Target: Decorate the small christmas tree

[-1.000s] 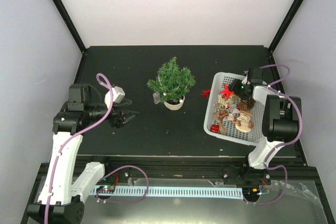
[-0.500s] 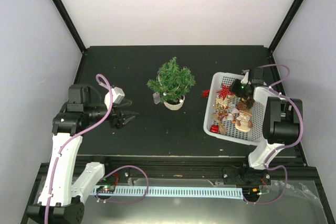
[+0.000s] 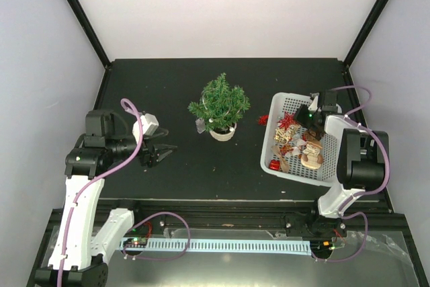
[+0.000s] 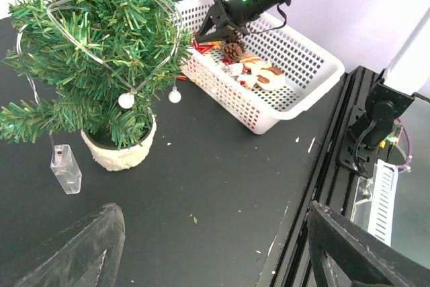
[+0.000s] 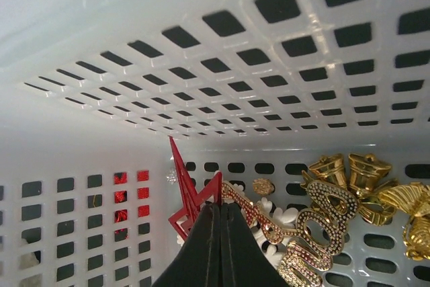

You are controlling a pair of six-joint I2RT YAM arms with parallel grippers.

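The small christmas tree (image 3: 220, 102) stands mid-table in its white pot (image 3: 222, 132); the left wrist view shows the tree (image 4: 94, 38) with a wire of small white balls on it. My right gripper (image 3: 296, 117) reaches into the white basket (image 3: 282, 102) at its far left corner. In the right wrist view this gripper (image 5: 218, 208) is shut, pinching the edge of a red star ornament (image 5: 185, 193). My left gripper (image 3: 164, 152) hovers open over bare table left of the tree, nothing between its fingers (image 4: 87, 247).
The basket (image 4: 302, 65) also holds gold glitter ornaments (image 5: 322, 233), a pine cone (image 4: 233, 50) and a gingerbread figure (image 3: 311, 156). A clear battery box (image 4: 66, 169) lies beside the pot. A small red piece (image 3: 263, 119) lies outside the basket's left wall.
My right gripper has gone from open to shut on the red star inside the basket. The left arm has barely shifted.
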